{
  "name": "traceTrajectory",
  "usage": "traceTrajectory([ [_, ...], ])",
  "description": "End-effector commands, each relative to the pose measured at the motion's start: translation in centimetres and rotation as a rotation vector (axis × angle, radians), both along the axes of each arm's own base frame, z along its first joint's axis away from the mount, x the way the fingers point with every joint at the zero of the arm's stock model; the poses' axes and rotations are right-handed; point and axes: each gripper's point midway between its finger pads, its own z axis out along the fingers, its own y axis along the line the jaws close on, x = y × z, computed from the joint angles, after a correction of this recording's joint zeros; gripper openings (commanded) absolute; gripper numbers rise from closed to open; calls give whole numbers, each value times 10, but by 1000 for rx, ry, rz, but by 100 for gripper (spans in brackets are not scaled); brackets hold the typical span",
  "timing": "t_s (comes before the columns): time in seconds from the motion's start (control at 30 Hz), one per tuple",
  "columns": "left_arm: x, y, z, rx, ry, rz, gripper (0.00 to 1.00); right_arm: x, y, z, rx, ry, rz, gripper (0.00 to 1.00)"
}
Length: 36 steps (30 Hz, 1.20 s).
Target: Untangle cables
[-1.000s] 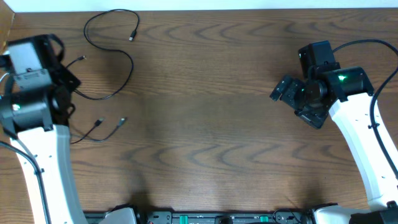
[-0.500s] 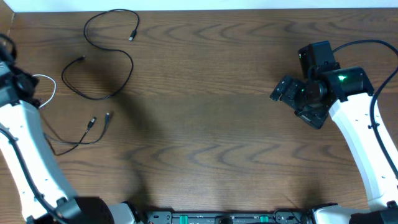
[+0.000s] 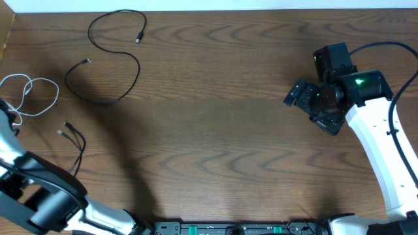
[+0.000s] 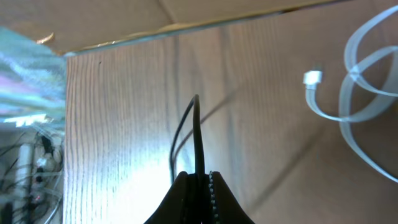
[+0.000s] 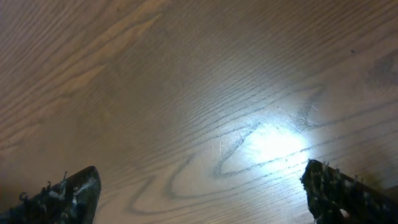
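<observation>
Black cable (image 4: 196, 124), pinched between the left gripper's (image 4: 198, 177) fingers, has pulled clear of the white cable (image 4: 367, 93) right of them; the right gripper (image 5: 202, 188) stays spread.

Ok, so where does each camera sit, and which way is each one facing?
Overhead: fixed above the table, looking straight down; shows the left arm, right arm, long black cable, white cable and short black cable.
Left wrist: on the left arm, looking along the left end effector, shut on what seems the short black cable, white cable beyond.
Right wrist: on the right arm, facing bare table between the open right end effector.
Shared: overhead and left wrist both show the white cable.
</observation>
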Motion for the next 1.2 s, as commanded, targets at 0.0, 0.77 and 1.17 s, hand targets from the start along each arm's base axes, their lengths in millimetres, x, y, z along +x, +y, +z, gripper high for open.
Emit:
traceTrajectory([
  [0.0,-11,14,-16,-9,40,42,12,0,-2,0,-18,-1,-4,99],
  [0.77,5,-11,5,-119,-114,-100,59,0,-2,0,-18,-1,-4,99],
  [1.17,-12,-68,-73,-439,-40,-114,39,0,-2,0,-18,-1,-4,99],
])
